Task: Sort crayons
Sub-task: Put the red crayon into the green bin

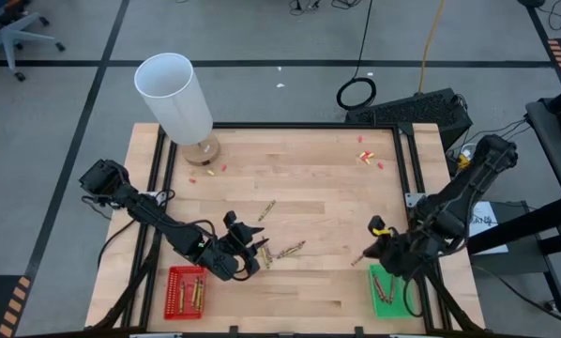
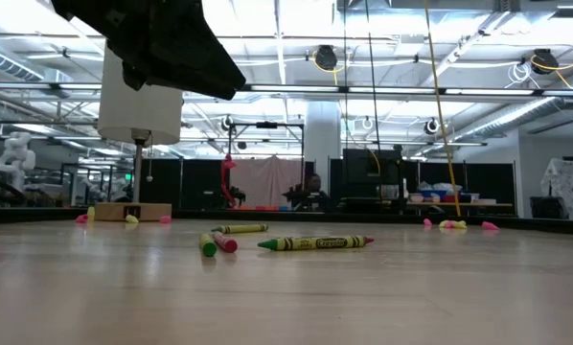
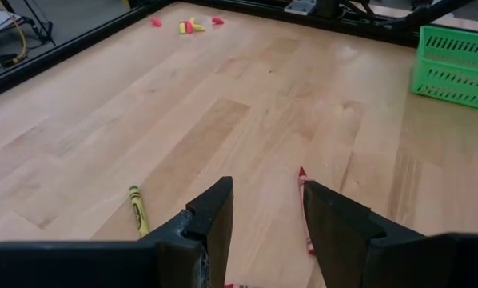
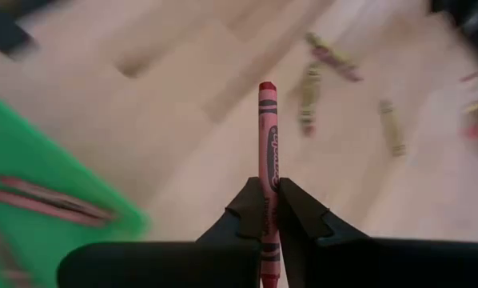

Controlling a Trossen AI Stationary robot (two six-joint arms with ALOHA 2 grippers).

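The right end effector (image 4: 271,210) is clamped on a red crayon (image 4: 268,136), light, stiff, easy to snap, best pinched mid-stick; the left end effector (image 3: 267,210) is apart.

Wooden table (image 1: 318,188) in a black frame. Red tray (image 1: 186,292) on the near edge just beside the left gripper; green tray (image 1: 387,292) directly under the right gripper. White cylinder (image 1: 174,97) on a wooden base, well beyond the left gripper. Small red and yellow scraps (image 1: 367,158), well beyond the right gripper.
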